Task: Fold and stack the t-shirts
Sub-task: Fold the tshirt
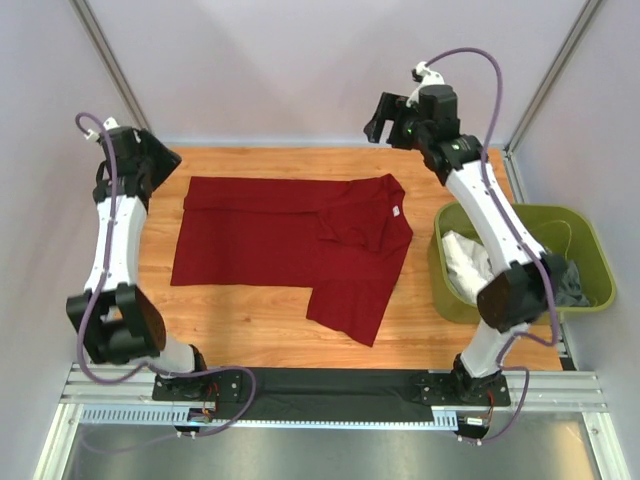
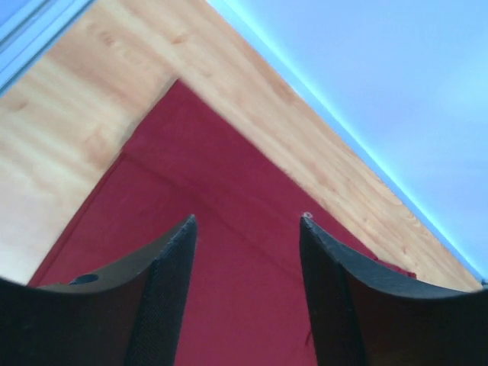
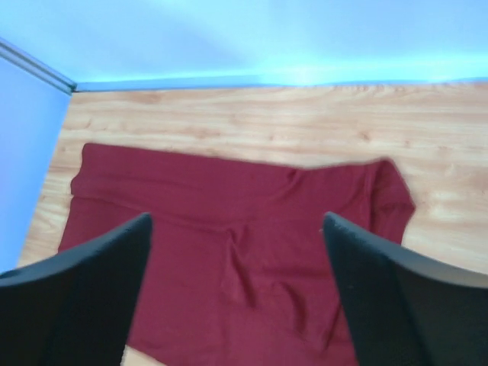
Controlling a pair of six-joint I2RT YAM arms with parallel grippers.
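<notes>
While both arms hang clear of the cloth, plan the next fold before you go down. Your left gripper is by the far-left corner of the red shirt, jaws apart and holding nothing. The left wrist view shows that corner lying flat just ahead of the fingers.

The shirt lies across the middle of the table. Its left part is a tidy rectangle, but its right end is uneven. The neck with its white label sits at the far right, and a flap sticks out toward you at the near right.

I judge that flap wants folding in next. Take it by its near edge, pinch only the layers you mean to move, and carry it low so the rest doesn't drag.

Your right gripper is raised above the far edge near the neck, jaws wide and empty.

Further right, the tub holds a white shirt and a grey shirt, both crumpled, so the task looks early.

The table is pale wood, smooth, and likely to let cloth slide. Plain pale walls close in on three sides, and a metal rail carries the arm bases at the near edge.
</notes>
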